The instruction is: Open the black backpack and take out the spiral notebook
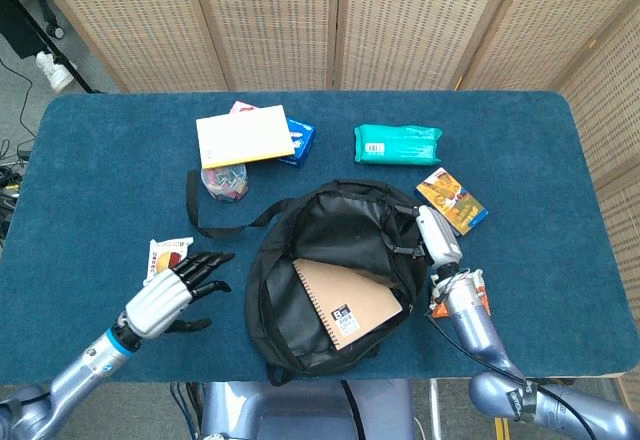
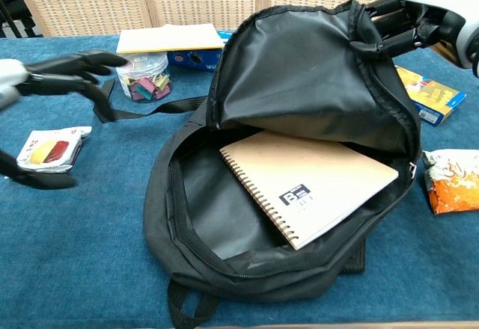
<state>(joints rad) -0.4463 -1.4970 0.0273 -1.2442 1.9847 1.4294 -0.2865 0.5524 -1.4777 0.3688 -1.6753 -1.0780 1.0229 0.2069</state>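
The black backpack [image 1: 335, 275] [image 2: 299, 97] lies open at the table's front centre. My right hand [image 1: 438, 240] [image 2: 415, 15] grips the top edge of its front flap and holds it lifted. Inside lies the tan spiral notebook [image 1: 345, 300] [image 2: 307, 187], its wire binding along the left edge and most of the cover showing. My left hand [image 1: 170, 290] [image 2: 56, 71] hovers open to the left of the bag, fingers spread and pointing toward it, holding nothing.
A snack packet [image 1: 165, 255] [image 2: 45, 149] lies just by the left hand. A jar of clips [image 1: 225, 182], a yellow pad on a blue box [image 1: 245, 135], a teal wipes pack [image 1: 397, 143], a colourful box [image 1: 452, 200] and an orange packet [image 2: 453, 183] surround the bag. A loose strap [image 1: 215, 228] trails left.
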